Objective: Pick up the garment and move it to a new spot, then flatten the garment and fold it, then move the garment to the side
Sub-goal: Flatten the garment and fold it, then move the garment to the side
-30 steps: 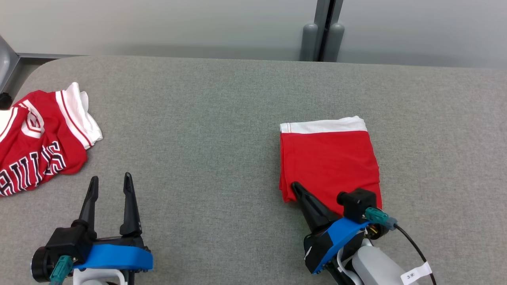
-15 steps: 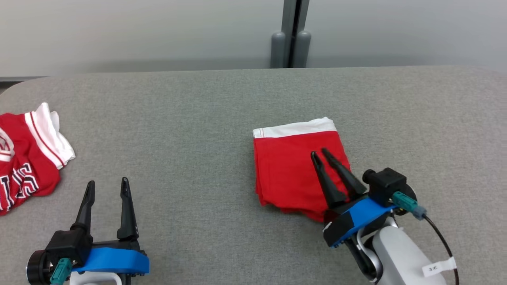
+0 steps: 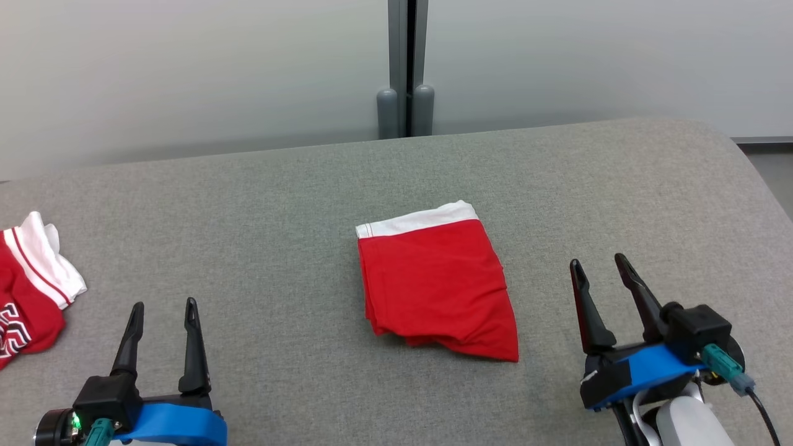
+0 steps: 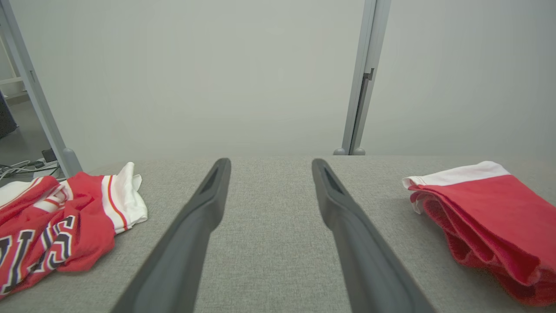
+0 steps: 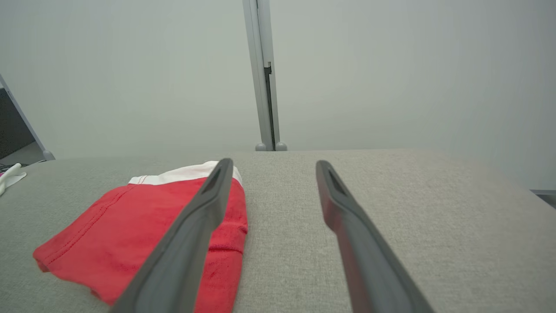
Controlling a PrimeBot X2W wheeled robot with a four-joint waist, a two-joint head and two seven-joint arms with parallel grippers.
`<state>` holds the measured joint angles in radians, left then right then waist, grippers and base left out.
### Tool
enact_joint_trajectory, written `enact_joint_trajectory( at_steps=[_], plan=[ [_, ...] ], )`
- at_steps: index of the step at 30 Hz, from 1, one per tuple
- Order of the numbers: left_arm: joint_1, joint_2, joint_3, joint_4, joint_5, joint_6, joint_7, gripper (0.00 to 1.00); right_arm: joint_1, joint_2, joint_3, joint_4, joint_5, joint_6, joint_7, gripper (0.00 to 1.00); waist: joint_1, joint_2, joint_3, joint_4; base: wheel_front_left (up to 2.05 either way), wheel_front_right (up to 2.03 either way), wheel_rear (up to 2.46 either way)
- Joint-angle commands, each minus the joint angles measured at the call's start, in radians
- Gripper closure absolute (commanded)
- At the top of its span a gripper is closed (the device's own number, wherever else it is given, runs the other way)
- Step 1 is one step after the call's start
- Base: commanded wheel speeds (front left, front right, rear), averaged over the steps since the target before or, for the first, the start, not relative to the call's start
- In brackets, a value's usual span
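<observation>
The garment (image 3: pixel 433 285) is red with a white band along its far edge, and it lies folded in a small stack on the grey table (image 3: pixel 279 204). It also shows at the right of the left wrist view (image 4: pixel 491 208) and at the left of the right wrist view (image 5: pixel 130 230). My right gripper (image 3: pixel 600 264) stands open to the right of the garment, apart from it, nothing between its fingers. My left gripper (image 3: pixel 163 305) stands open at the lower left, well clear of the garment. Both pairs of fingers point away from me.
A second red and white garment with dark lettering (image 3: pixel 28 291) lies crumpled at the table's left edge (image 4: pixel 56 230). A grey wall with a vertical post (image 3: pixel 406 68) stands behind the table. The table's right corner (image 3: pixel 737 155) rounds off near my right gripper.
My right gripper has let go of the folded garment, opened, and drawn back to the right of it. The camera has turned right, so the whole picture has slid left.
</observation>
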<state>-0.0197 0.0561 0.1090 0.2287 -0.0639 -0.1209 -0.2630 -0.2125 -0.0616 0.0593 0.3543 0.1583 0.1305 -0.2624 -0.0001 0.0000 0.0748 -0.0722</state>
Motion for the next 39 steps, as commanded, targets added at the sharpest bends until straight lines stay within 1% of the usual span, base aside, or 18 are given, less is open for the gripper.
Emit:
enact_joint_trajectory(
  at_steps=[1,4,7,12,15,32,39],
  plan=[
    [0.011,0.003,-0.001,0.001,0.006,-0.001,-0.002,0.00,0.023,0.000,-0.004,-0.012,-0.009,0.001,-0.003,0.00,0.0001,0.0000,-0.005,-0.001,0.00,0.00,0.00],
    [0.020,0.003,0.001,0.005,0.010,0.000,-0.002,0.00,0.071,0.004,-0.036,-0.039,-0.018,0.001,-0.003,0.00,0.0001,0.0000,-0.018,0.008,0.00,0.00,0.00],
    [0.032,0.006,0.007,0.008,0.013,0.002,-0.002,0.00,0.113,0.008,-0.047,-0.060,-0.026,0.001,-0.003,0.00,0.0001,0.0000,-0.030,0.016,0.00,0.00,0.00],
    [0.061,0.004,0.010,-0.003,0.021,0.015,-0.002,0.00,0.160,0.011,-0.036,-0.070,-0.033,0.001,-0.003,0.00,0.0001,0.0000,-0.047,0.030,0.00,0.00,0.00],
    [0.073,0.006,0.012,-0.004,0.014,0.017,-0.002,0.00,0.175,0.010,-0.023,-0.058,-0.016,0.001,-0.003,0.00,0.0001,0.0000,-0.053,0.040,0.00,0.00,0.00],
    [0.097,0.000,-0.010,-0.004,0.005,0.041,-0.002,0.00,0.179,0.011,-0.013,-0.013,0.001,0.001,-0.003,0.00,0.0001,0.0000,-0.069,0.060,0.00,0.00,0.00],
    [0.094,-0.001,-0.009,-0.007,0.001,0.041,-0.002,0.00,0.163,0.011,-0.015,0.002,0.004,0.001,-0.003,0.00,0.0001,0.0000,-0.071,0.064,0.00,0.00,0.00]
  ],
)
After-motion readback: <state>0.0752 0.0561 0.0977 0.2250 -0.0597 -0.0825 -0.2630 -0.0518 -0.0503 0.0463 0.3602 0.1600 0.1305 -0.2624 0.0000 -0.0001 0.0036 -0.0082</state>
